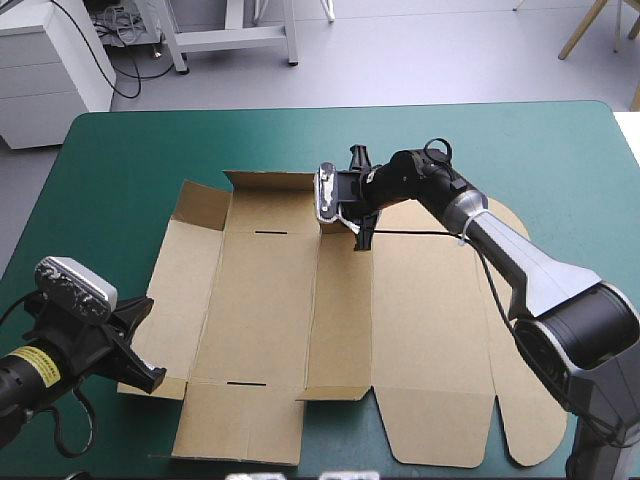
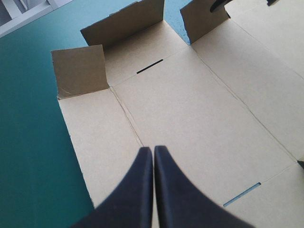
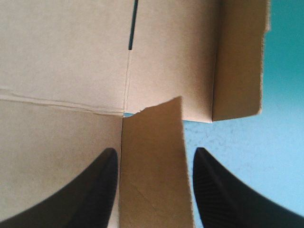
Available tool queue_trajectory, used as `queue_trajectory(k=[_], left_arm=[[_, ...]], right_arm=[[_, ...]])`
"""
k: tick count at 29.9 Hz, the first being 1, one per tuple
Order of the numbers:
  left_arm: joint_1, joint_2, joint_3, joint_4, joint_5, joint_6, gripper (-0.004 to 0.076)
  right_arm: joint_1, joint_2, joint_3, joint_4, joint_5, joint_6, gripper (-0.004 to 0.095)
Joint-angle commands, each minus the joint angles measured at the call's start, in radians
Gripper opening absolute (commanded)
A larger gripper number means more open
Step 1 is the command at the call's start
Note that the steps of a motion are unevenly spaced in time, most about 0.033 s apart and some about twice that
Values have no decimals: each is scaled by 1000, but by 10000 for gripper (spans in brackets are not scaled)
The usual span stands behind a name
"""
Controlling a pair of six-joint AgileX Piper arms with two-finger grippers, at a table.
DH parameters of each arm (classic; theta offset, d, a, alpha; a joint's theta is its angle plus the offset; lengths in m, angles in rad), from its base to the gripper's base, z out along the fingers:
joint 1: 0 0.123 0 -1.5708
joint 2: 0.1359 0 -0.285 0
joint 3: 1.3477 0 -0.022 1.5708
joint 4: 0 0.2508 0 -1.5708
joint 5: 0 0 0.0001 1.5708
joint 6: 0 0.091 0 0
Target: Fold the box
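Now, with the box [image 1: 290, 310] mostly flat on the tabletop [image 1: 120, 150], my open right jaws should clench squarely on the far flap [image 3: 154, 180] between them before folding it, while my left jaws are clenched, empty.

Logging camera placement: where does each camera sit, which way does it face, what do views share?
High view: above and behind the robot, looking forward and down at the table and the box; the left arm and right arm show.
Left wrist view: above the left wrist, looking along the shut left gripper across the box to its raised far flaps.
Right wrist view: above the right wrist, looking along the open right gripper, a raised flap between its fingers.
Shared: the box in all; far flaps in high and left wrist.
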Motion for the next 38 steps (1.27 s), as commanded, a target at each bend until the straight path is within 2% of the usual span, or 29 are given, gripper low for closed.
queue_trajectory(k=[1,4,9,10,16,18,20,23,29,34,38], left_arm=[[0,7,-27,12,-66,-10,-10],[0,7,-27,25,-62,-10,-10],[0,7,-27,37,-63,-10,-10],[0,7,-27,41,-63,-10,-10],[0,7,-27,52,-63,-10,-10],[0,7,-27,52,-63,-10,-10],[0,7,-27,55,-63,-10,-10],[0,7,-27,75,-67,-10,-10],[0,7,-27,118,-61,-90,-10],[0,27,-27,215,-47,-196,-10],[0,90,-27,275,11,-235,-10]], right_arm=[[-1,-100,-33,-5,-48,284,508],[-1,-151,-33,-79,-41,523,364],[-1,-239,-33,-227,34,846,3],[-3,-255,-33,-261,51,896,-14],[-3,-328,-33,-522,154,1176,-14],[-5,-342,-33,-623,228,1264,-14],[-20,-358,-33,-658,308,1294,-14],[-66,-391,-27,-583,378,1293,-14],[-202,-496,50,-428,380,1290,-14],[-291,-636,202,-411,403,1293,-14],[-318,-753,337,-406,411,1290,-14]])
